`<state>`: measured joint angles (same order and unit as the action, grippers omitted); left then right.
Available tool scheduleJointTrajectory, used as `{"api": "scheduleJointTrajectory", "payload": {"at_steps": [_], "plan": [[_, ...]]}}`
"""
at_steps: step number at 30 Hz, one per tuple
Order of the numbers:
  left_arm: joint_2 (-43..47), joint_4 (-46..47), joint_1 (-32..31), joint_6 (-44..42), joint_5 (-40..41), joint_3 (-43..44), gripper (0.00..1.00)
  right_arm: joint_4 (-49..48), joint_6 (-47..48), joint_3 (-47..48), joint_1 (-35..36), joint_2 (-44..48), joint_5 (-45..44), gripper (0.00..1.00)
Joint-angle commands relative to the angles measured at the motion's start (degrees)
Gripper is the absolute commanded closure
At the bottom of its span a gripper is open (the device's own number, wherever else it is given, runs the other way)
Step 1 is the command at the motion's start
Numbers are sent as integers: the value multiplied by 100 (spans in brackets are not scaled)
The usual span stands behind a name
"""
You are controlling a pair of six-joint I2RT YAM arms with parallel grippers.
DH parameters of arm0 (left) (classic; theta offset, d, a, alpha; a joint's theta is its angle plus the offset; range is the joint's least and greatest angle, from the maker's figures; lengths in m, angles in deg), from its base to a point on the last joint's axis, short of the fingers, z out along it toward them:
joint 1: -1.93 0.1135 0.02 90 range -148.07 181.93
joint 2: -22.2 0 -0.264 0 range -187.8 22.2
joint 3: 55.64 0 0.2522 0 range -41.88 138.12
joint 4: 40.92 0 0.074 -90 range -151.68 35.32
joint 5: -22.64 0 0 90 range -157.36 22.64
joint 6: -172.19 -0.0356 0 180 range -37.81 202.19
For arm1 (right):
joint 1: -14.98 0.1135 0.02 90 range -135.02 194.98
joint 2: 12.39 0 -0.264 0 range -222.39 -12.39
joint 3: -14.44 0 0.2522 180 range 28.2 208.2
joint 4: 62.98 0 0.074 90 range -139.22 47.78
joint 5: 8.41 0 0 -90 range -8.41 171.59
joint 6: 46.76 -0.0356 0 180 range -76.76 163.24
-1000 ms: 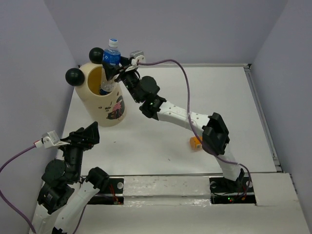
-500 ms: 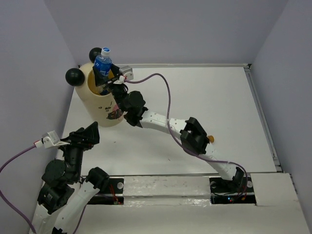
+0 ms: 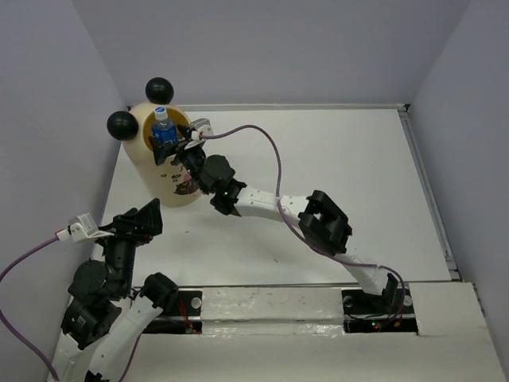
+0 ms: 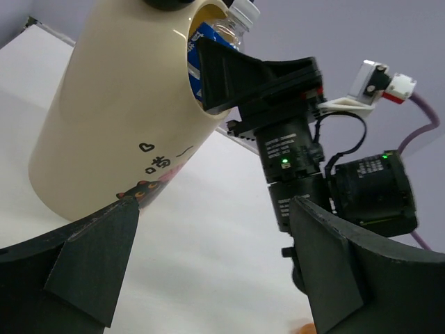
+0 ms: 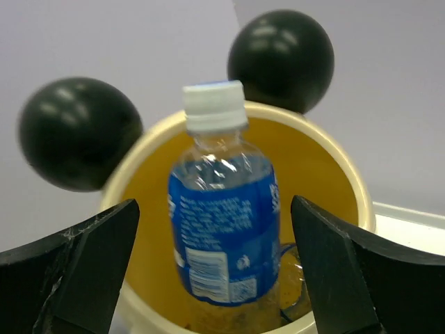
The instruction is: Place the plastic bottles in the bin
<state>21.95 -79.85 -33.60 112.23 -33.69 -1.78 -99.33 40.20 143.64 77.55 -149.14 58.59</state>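
One clear, blue-labelled bottle (image 5: 224,209) sits upright in the mouth of the bin (image 3: 173,181), its white cap above the rim, at the far left of the counter (image 3: 334,175). Right pincer (image 3: 165,142) flanks it, jaws spread wide and gripping nothing. Left pincer (image 3: 149,215) hangs nearby, wide open and empty.

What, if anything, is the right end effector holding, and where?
Nothing: the right end effector stands open, clear of the blue-labelled clear plastic bottle.

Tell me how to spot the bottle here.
Find the tall cream bin with two black ball ears, at the far left. Standing in its mouth is a small clear bottle; its blue label and pale cap set it apart.
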Motion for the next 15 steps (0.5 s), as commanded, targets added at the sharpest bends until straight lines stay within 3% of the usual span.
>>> {"api": "scheduleJointTrajectory", "payload": {"at_steps": [1, 7, 11, 12, 13, 15], "plan": [[623, 170, 28, -25, 43, 16, 1, 377, -573, -379, 98, 1237, 173, 4], [482, 205, 20, -77, 26, 42, 1, 1396, -838, -917, 98, 2002, 165, 3], [141, 424, 20, -314, -377, 42, 1, 2030, -838, -1461, 98, 2775, 33, 12], [79, 451, 20, -384, -483, 51, 1, 2179, -846, -1767, 98, 2933, -80, 20], [-105, 469, 20, -402, -589, 77, 1, 2503, -864, -1962, 98, 3117, -142, 44], [-431, 574, 20, -429, -991, 121, 1, 2821, -1056, -2697, 45, 3741, -344, 73]]}}
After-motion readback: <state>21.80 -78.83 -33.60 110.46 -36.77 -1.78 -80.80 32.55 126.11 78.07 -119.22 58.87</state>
